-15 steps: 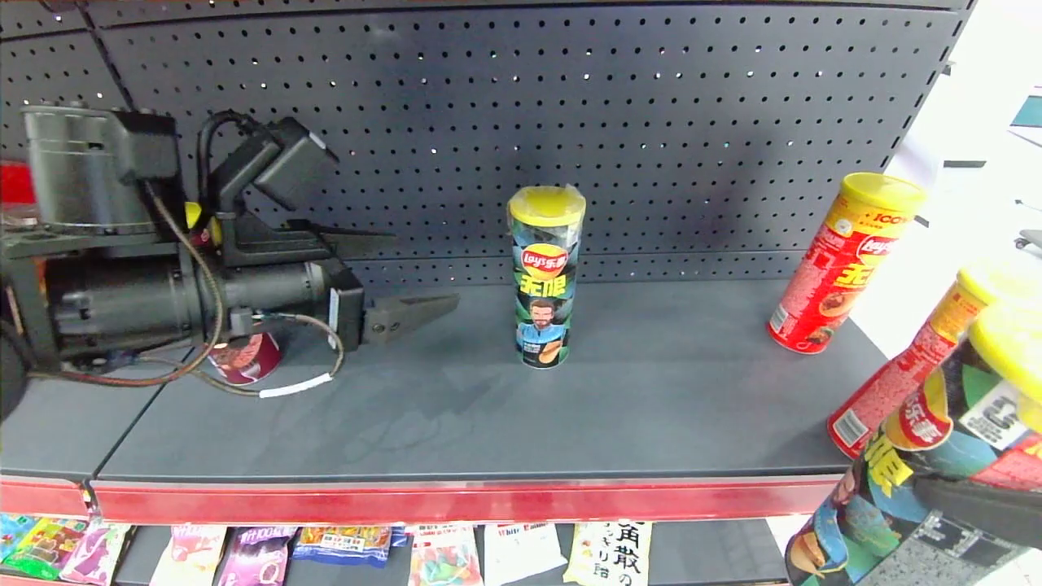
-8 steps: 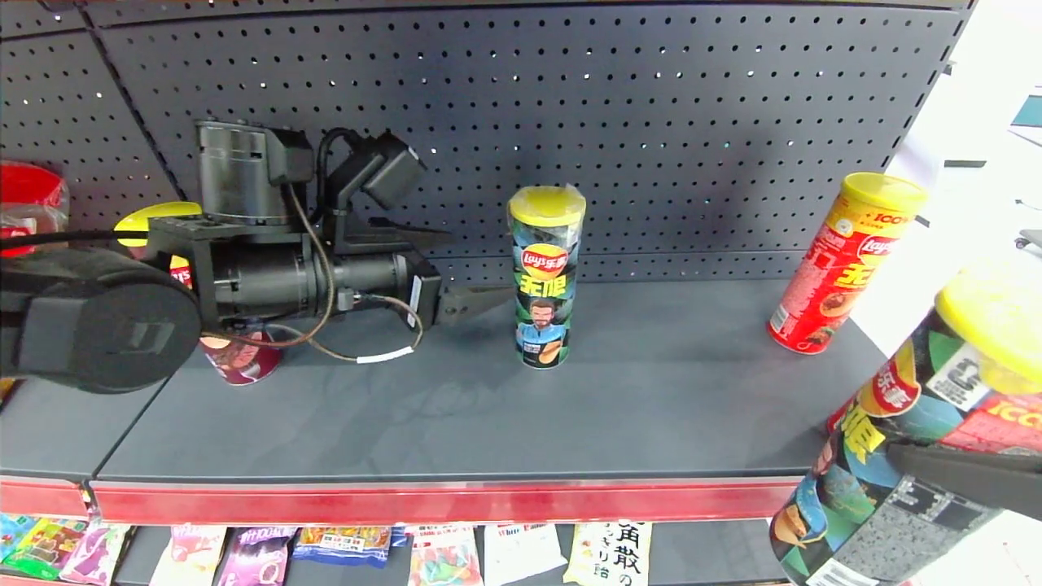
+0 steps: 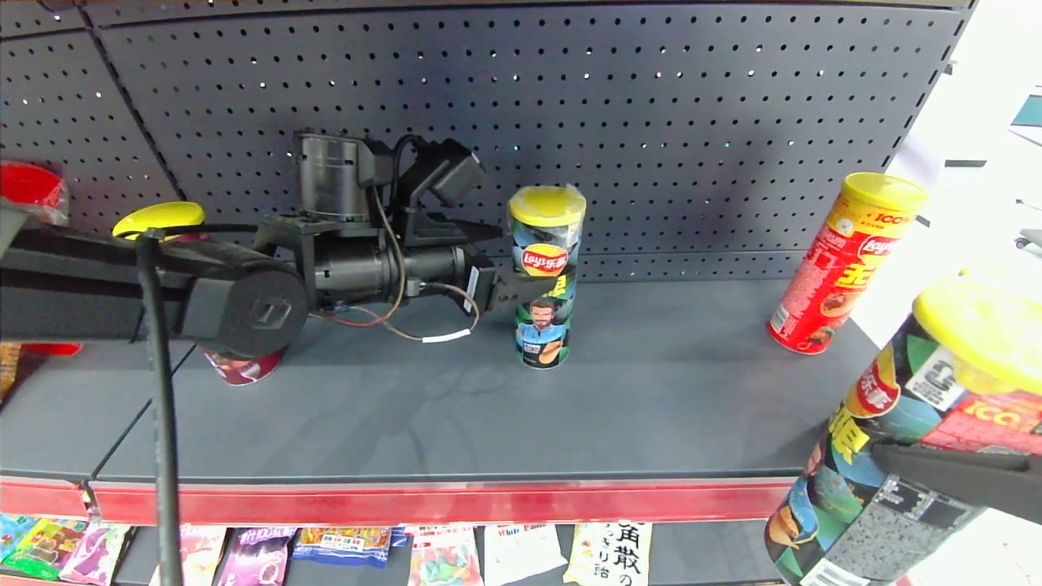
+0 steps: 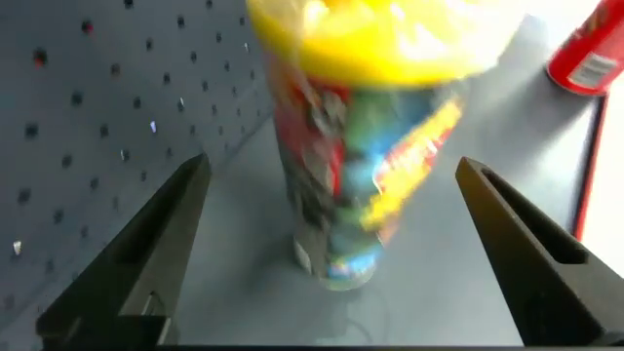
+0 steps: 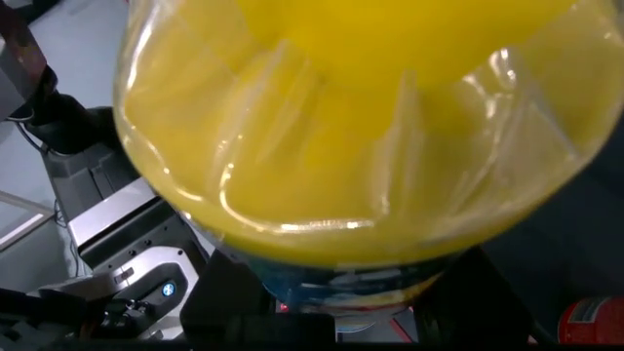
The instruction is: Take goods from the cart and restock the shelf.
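Tall green cardboard chip can with yellow lid (image 3: 544,277) stands on the grey metal shelf (image 3: 651,407) between the released left tool's (image 4: 330,166) fingers; the right tool (image 3: 904,460) grasps a similar can (image 3: 895,391).

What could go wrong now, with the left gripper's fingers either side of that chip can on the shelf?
1. The left gripper is open around the tall, narrow green chip can, which stands free on the shelf; an off-centre close might tip it.
2. The right gripper holds a second chip can low by the shelf's front right corner; lifting it in could clip the red edge strip or knock the red chip can near the shelf's right end.
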`<state>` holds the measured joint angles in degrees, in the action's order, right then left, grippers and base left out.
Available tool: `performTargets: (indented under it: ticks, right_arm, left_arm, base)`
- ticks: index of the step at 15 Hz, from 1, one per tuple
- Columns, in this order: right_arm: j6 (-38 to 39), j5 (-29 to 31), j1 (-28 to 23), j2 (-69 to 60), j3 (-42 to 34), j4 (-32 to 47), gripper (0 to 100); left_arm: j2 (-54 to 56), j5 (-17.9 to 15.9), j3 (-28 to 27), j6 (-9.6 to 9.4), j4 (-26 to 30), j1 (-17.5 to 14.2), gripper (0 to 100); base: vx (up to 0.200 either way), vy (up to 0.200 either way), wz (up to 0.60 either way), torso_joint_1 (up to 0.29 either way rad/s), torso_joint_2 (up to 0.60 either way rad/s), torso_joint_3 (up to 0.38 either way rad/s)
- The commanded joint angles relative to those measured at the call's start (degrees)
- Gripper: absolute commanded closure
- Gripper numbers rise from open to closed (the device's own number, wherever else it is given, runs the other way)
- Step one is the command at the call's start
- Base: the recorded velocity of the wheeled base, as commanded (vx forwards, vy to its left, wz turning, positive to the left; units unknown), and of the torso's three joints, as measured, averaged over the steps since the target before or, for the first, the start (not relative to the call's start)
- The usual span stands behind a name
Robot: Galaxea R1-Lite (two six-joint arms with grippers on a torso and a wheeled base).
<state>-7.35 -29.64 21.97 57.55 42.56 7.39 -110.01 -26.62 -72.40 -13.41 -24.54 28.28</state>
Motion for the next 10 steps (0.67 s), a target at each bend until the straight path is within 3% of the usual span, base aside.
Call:
performTargets:
  ticks: [1, 7, 8, 10]
  right_arm:
    - [0.0, 0.0, -0.1, 0.4, 0.1, 0.0, 100]
    - [0.0, 0.0, -0.4, 1.2, 0.2, 0.0, 100]
    - [0.0, 0.0, -0.4, 1.2, 0.2, 0.0, 100]
    - [-0.1, 0.0, -0.8, 1.2, 0.1, 0.0, 100]
  left_arm:
    - [-4.1, -0.3, -2.6, 0.05, -1.1, 0.3, 0]
    - [-8.4, -2.5, -8.4, 0.23, -1.2, 0.5, 0]
    - [-8.5, -2.6, -8.5, 0.23, -1.2, 0.7, 100]
    - [-7.9, -2.5, -7.8, 2.07, -1.2, 2.0, 100]
  base:
    - [0.0, 0.0, 0.0, 0.0, 0.0, 0.0]
    - [0.0, 0.0, 0.0, 0.0, 0.0, 0.0]
    - [0.0, 0.0, 0.0, 0.0, 0.0, 0.0]
    - [0.0, 0.0, 0.0, 0.0, 0.0, 0.0]
